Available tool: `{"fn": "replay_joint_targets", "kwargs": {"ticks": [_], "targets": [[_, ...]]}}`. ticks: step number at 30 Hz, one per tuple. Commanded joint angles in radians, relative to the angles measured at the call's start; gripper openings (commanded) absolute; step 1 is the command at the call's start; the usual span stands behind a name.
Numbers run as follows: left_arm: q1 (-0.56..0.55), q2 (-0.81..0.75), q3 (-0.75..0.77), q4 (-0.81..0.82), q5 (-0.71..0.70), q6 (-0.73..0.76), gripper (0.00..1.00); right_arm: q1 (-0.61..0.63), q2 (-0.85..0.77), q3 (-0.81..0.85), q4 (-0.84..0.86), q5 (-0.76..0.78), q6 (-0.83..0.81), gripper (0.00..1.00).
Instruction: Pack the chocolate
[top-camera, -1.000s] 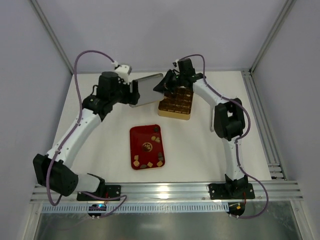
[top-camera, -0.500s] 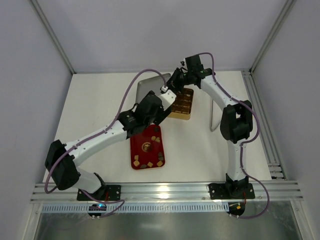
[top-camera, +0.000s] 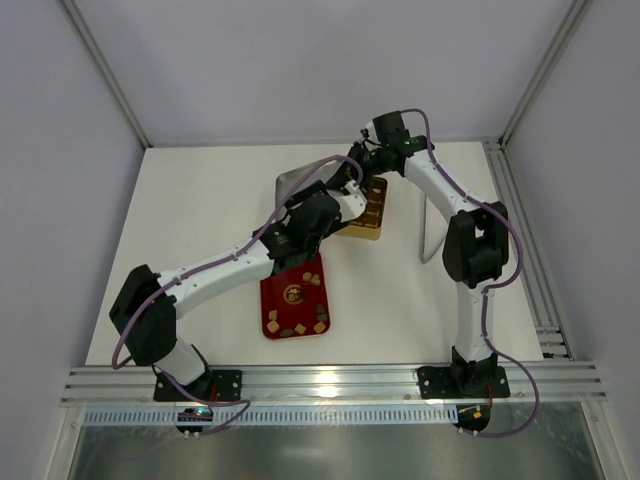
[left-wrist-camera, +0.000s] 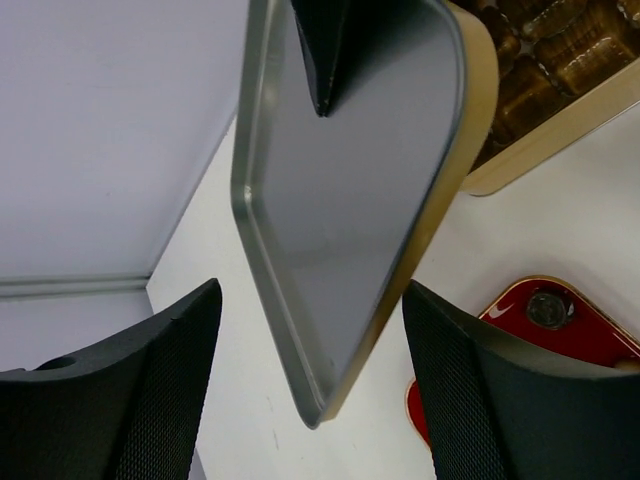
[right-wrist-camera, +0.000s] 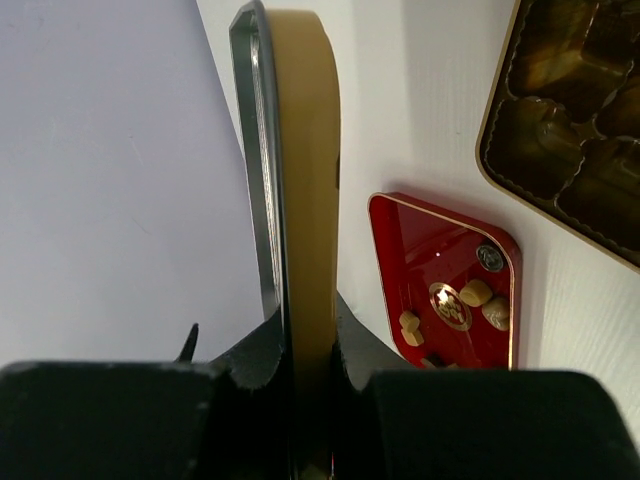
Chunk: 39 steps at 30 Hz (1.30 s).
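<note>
The chocolate pieces (top-camera: 300, 326) lie scattered on the flat red tray (top-camera: 280, 270); tan ones show in the right wrist view (right-wrist-camera: 475, 293). The brown compartments of the gold tin (top-camera: 372, 212) look empty. My right gripper (top-camera: 362, 163) is shut on the edge of the tin's lid (right-wrist-camera: 305, 150), grey inside and gold outside, and holds it tilted on edge beside the tin. My left gripper (top-camera: 338, 207) is open, its fingers (left-wrist-camera: 160, 390) on either side of the lid's lower corner (left-wrist-camera: 330, 300) without touching it.
The red tray (right-wrist-camera: 440, 250) lies in front of the tin (right-wrist-camera: 570, 110), mid-table. My left arm reaches across the tray's back edge. A metal rail (top-camera: 520, 230) runs along the table's right side, and grey walls close the back and sides.
My left arm has swung from the back left to the centre, bringing its open gripper round the lid's lower corner. My right gripper has kept hold of the lid, which now stands steeper.
</note>
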Motion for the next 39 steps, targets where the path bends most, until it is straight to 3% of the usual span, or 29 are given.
{"fn": "replay_joint_targets", "kwargs": {"ticks": [1,6,11,18,19,21,24,29,34,39], "targets": [[-0.004,0.005,0.035,0.106,-0.048,0.082,0.71,-0.009,-0.090,0.028,-0.042,-0.054,-0.044,0.04],[-0.009,0.023,0.031,0.125,-0.046,0.102,0.65,-0.011,-0.108,0.010,-0.055,-0.066,-0.051,0.04],[-0.010,0.045,0.002,0.180,-0.074,0.109,0.52,-0.012,-0.126,-0.012,-0.041,-0.072,-0.044,0.04],[-0.010,0.059,-0.011,0.274,-0.102,0.142,0.22,-0.012,-0.142,-0.035,-0.035,-0.081,-0.048,0.04],[-0.010,0.062,-0.011,0.286,-0.108,0.147,0.12,-0.011,-0.145,-0.035,-0.033,-0.083,-0.047,0.04],[-0.010,0.063,-0.001,0.297,-0.108,0.162,0.00,-0.011,-0.152,-0.038,-0.030,-0.082,-0.047,0.07],[-0.012,0.056,0.008,0.291,-0.079,0.156,0.00,-0.014,-0.169,-0.044,-0.018,-0.068,-0.047,0.20],[-0.010,0.046,0.061,0.219,-0.011,0.103,0.00,-0.040,-0.221,-0.094,0.042,-0.016,-0.038,0.62],[0.006,0.051,0.132,0.137,0.064,0.022,0.00,-0.121,-0.368,-0.251,0.262,0.052,0.047,0.81],[0.048,0.066,0.206,0.010,0.195,-0.072,0.00,-0.192,-0.458,-0.306,0.329,0.103,0.073,0.88]]}}
